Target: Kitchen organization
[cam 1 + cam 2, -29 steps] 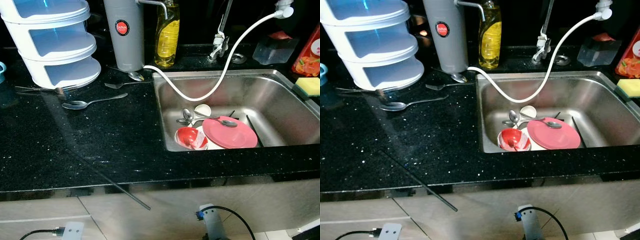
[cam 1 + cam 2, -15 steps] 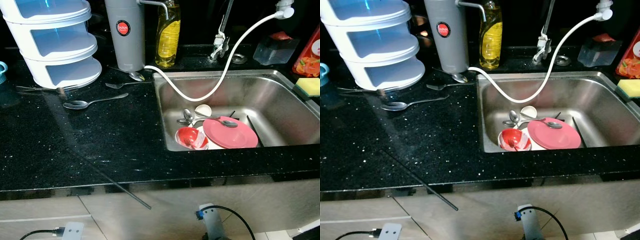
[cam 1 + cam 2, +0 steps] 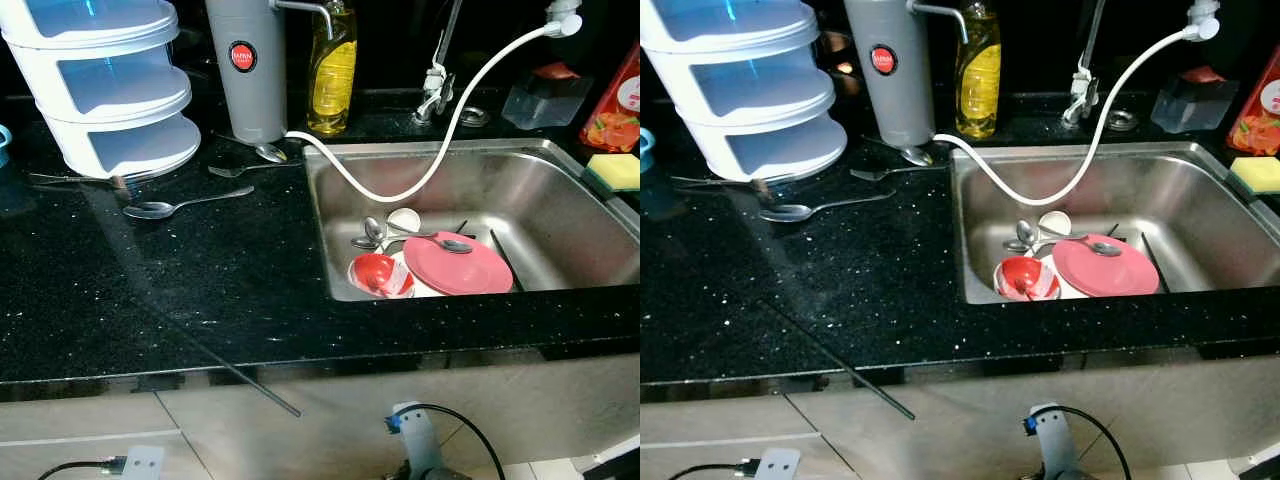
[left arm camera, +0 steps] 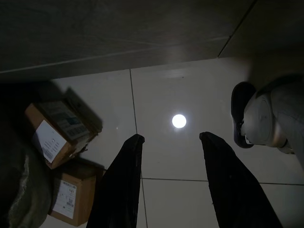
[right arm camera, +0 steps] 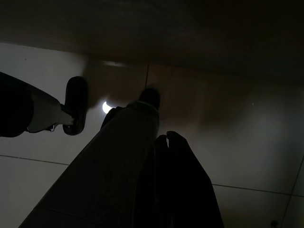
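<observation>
A black bench [image 3: 200, 290] with little sparkles holds a steel sink [image 3: 560, 215] on the robot's right side. Inside the sink lies a pink plate [image 3: 458, 266] with a spoon [image 3: 440, 241] across its top. A red bowl [image 3: 381, 274] sits just beside the plate, on its left. A small white cup [image 3: 404, 219] and more spoons [image 3: 370, 233] lie behind them. A white hose [image 3: 440, 145] bends down from the upper right into the sink and ends at a grey canister [image 3: 245, 70] at the back of the bench. A yellow soap bottle [image 3: 332, 70] stands beside the canister.

On the bench, left of the sink, lie a big spoon [image 3: 185, 204] and a smaller spoon [image 3: 240, 169]. A white and blue stack of trays [image 3: 105, 85] stands behind them. A yellow sponge [image 3: 615, 170] sits at the sink's far right edge.

Both arms hang low, well below the dishes. The left wrist view shows the left end effector [image 4: 171, 142] with its two black fingers apart, pointing at a pale tiled floor [image 4: 190, 90]. Cardboard boxes [image 4: 59, 137] sit there, and a robot foot [image 4: 266, 118] is near. The right wrist view is very dark. The right end effector [image 5: 166, 140] shows with its fingers pressed together, above the floor and a foot [image 5: 76, 104].
</observation>
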Controlling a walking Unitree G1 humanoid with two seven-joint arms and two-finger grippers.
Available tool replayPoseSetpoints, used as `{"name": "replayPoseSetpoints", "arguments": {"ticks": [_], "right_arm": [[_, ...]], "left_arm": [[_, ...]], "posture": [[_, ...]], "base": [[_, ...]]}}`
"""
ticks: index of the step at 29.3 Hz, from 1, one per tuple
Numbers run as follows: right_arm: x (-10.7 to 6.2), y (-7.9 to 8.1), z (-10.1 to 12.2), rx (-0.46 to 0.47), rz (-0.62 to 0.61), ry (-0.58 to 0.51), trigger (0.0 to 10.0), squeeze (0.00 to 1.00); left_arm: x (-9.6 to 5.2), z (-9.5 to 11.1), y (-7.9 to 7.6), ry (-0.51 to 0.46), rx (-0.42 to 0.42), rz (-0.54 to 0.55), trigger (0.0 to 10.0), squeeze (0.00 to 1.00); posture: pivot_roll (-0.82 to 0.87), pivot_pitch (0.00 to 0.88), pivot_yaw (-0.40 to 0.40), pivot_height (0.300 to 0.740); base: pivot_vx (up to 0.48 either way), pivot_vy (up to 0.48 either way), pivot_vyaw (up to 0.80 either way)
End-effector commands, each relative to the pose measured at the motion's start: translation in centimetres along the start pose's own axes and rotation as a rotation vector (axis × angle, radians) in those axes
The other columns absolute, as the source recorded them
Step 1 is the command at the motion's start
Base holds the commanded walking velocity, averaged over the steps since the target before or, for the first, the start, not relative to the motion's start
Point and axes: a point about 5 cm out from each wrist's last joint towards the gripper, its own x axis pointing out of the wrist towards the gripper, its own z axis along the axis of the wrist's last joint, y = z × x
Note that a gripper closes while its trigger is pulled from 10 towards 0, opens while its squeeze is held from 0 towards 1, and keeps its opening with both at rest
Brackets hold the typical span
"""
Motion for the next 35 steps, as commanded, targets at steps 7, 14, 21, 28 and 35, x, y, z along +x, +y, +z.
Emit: {"name": "replayPoseSetpoints", "arguments": {"ticks": [7,14,21,28,35], "right_arm": [[0.09,0.27,0.72,-0.005,0.004,-0.015,10.0,0.0],[0.08,0.25,0.56,-0.006,0.004,-0.012,10.0,0.0],[0.08,0.27,0.44,-0.007,0.003,-0.01,10.0,0.0],[0.07,0.25,0.43,-0.008,0.004,-0.01,10.0,0.0],[0.04,0.15,0.23,-0.01,0.003,-0.006,10.0,0.0]], "left_arm": [[-0.1,-0.35,0.78,0.011,0.012,0.014,10.0,0.0],[-0.11,-0.38,0.71,0.011,0.011,0.013,10.0,0.0],[-0.1,-0.38,0.62,0.011,0.01,0.013,10.0,0.0],[-0.1,-0.38,0.57,0.011,0.009,0.012,10.0,0.0],[-0.08,-0.3,0.56,0.01,0.008,0.012,10.0,0.0]], "posture": [[0.12,0.0,0.006,0.74],[0.12,0.0,0.005,0.74],[0.12,0.0,0.004,0.74],[0.12,0.0,0.003,0.74],[0.12,0.0,0.001,0.74]], "base": [[0.0,0.0,0.0],[0.0,0.0,0.0],[0.0,0.0,0.0],[0.0,0.0,0.0],[0.0,0.0,0.0]]}}
